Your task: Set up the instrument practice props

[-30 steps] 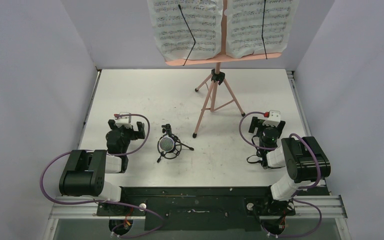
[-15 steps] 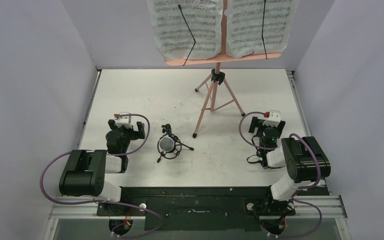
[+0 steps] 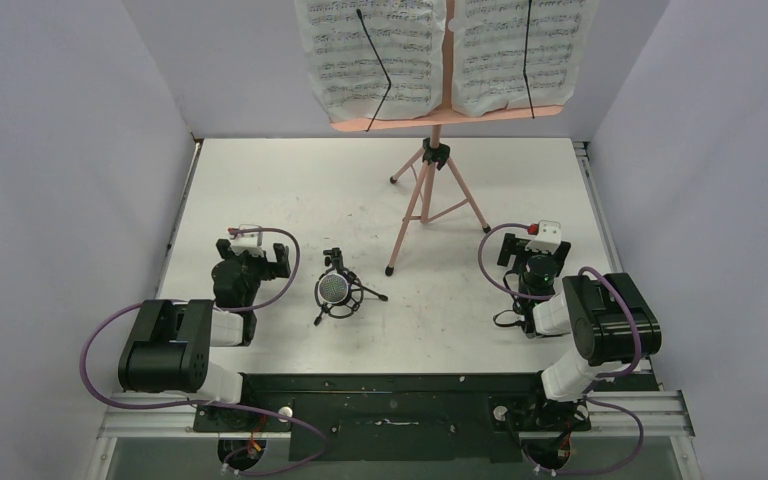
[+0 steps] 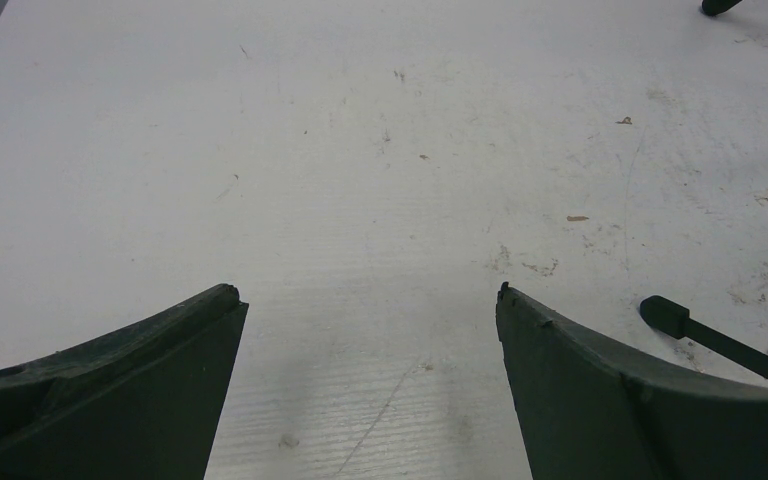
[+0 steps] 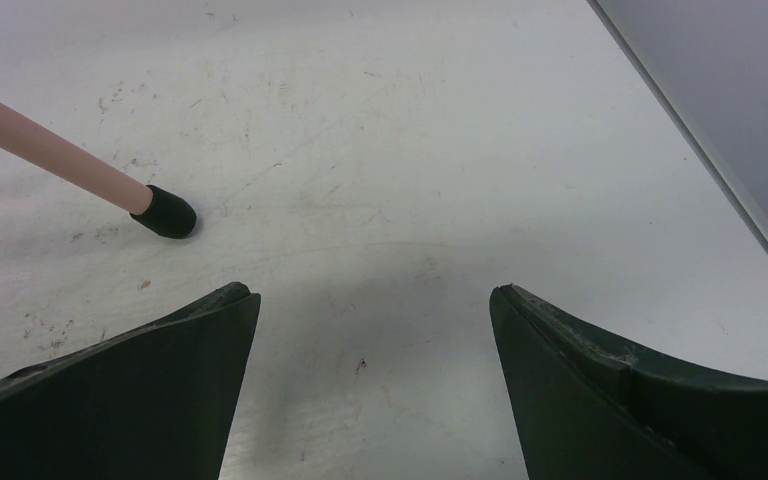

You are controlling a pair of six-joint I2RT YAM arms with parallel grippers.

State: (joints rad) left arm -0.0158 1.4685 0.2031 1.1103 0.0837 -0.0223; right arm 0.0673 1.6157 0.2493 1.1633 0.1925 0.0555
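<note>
The pink music stand [image 3: 432, 190] stands on its tripod legs at the back middle of the table. Two white sheet-music pages [image 3: 365, 55] [image 3: 515, 50] rest on its desk under black clips. The microphone with a silver head [image 3: 334, 290] sits upright in the small black shock-mount tripod [image 3: 350, 298] in front of the stand. Its purple body is hidden from above. My left gripper [image 3: 252, 250] [image 4: 365, 300] is open and empty, left of the microphone. My right gripper [image 3: 528, 250] [image 5: 372, 295] is open and empty, right of the stand.
One pink stand leg with a black foot [image 5: 165, 212] lies ahead-left of the right gripper. A black tripod leg [image 4: 705, 335] of the mount shows by the left gripper's right finger. Grey walls enclose the white table [image 3: 290, 190] on three sides.
</note>
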